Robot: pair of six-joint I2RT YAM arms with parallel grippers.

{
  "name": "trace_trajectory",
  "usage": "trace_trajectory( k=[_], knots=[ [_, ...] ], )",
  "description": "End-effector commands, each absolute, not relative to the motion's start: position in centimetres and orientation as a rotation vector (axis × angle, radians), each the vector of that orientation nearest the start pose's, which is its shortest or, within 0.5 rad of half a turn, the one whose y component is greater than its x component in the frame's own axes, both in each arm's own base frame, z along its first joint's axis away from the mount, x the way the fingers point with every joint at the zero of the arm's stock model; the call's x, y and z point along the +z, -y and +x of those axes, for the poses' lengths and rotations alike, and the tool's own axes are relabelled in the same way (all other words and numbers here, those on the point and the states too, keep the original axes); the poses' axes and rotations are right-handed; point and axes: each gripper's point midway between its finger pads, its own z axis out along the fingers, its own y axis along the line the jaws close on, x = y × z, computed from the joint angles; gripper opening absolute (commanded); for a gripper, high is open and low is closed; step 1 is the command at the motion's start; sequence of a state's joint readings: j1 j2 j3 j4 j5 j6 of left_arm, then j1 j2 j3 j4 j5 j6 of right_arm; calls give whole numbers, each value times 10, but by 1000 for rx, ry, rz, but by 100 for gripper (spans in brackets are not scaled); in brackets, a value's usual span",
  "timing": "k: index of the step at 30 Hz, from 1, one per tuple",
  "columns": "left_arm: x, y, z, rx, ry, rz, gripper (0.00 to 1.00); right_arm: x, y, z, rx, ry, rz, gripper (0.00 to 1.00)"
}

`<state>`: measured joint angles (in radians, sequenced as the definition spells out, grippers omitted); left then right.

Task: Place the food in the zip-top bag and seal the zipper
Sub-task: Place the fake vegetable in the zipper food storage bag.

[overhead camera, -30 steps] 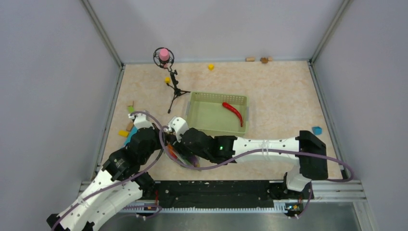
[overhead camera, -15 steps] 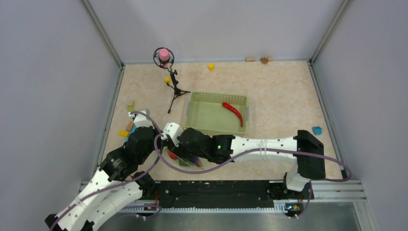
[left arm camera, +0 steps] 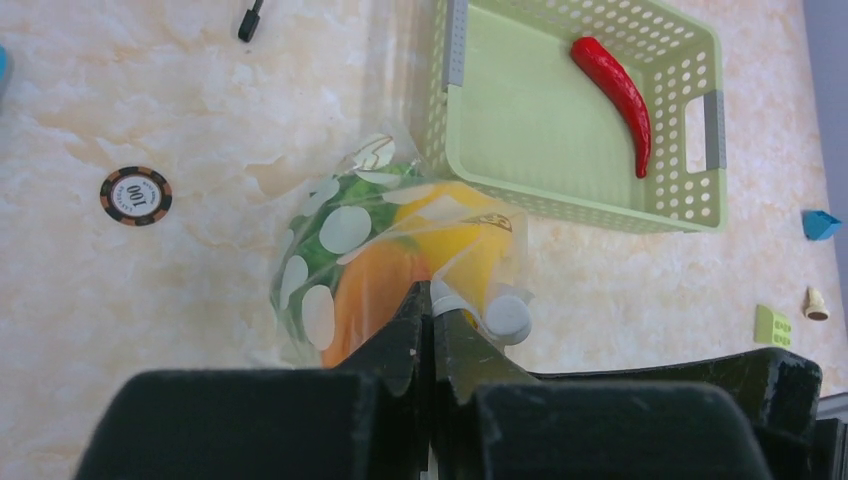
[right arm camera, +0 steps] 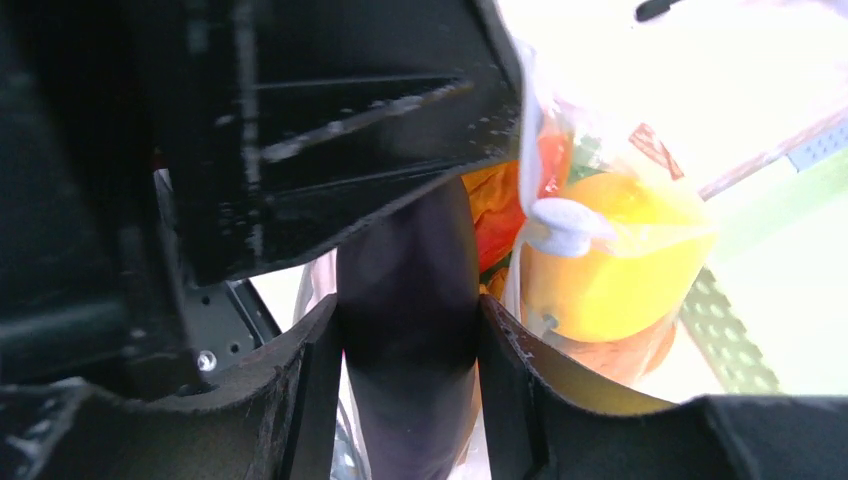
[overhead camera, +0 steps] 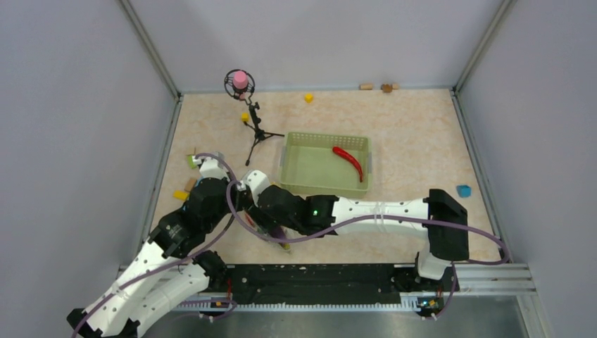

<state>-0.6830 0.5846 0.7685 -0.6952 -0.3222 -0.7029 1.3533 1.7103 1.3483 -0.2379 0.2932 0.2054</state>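
The zip-top bag (left arm camera: 345, 240), clear with white dots, lies beside the basket and holds green, orange and yellow food, the lemon (right arm camera: 610, 270) among it. My left gripper (left arm camera: 432, 298) is shut on the bag's mouth edge, with the whitish zipper (left arm camera: 450, 300) pinched at its tips. My right gripper (right arm camera: 410, 310) is shut on the dark purple eggplant (right arm camera: 405, 250), which sits right at the bag's mouth. A red chili (overhead camera: 348, 162) lies in the green basket (overhead camera: 296, 176). From above, both arms hide most of the bag.
A poker chip (left arm camera: 136, 195) lies left of the bag. A small black tripod (overhead camera: 257, 134) with a pink ball (overhead camera: 240, 79) stands at the back left. Small blocks are scattered: yellow (overhead camera: 308, 98), blue (overhead camera: 463, 190), green (overhead camera: 191, 160). Walls enclose the table.
Both grippers have shifted slightly away from the bases with the bag. The basket has slid a little to the right. Both grips are unchanged.
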Motion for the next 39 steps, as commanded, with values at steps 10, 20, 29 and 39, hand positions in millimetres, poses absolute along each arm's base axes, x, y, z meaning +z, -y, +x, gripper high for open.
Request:
trace_trajectory(
  k=[10,20,29,39],
  knots=[
    [271,147,191,-819,-1853,-178,0,135,-385,220,300,-2208,-336,0],
    [281,166,166,-1005,-1851,-75,0,140,-376,242,184,-2174,-157,0],
    [277,155,162,-989,-1844,-132,0,150,-385,245,236,-2161,-152,6],
    [272,115,195,-723,-1815,-369,0,207,-452,178,844,-1967,-776,57]
  ],
)
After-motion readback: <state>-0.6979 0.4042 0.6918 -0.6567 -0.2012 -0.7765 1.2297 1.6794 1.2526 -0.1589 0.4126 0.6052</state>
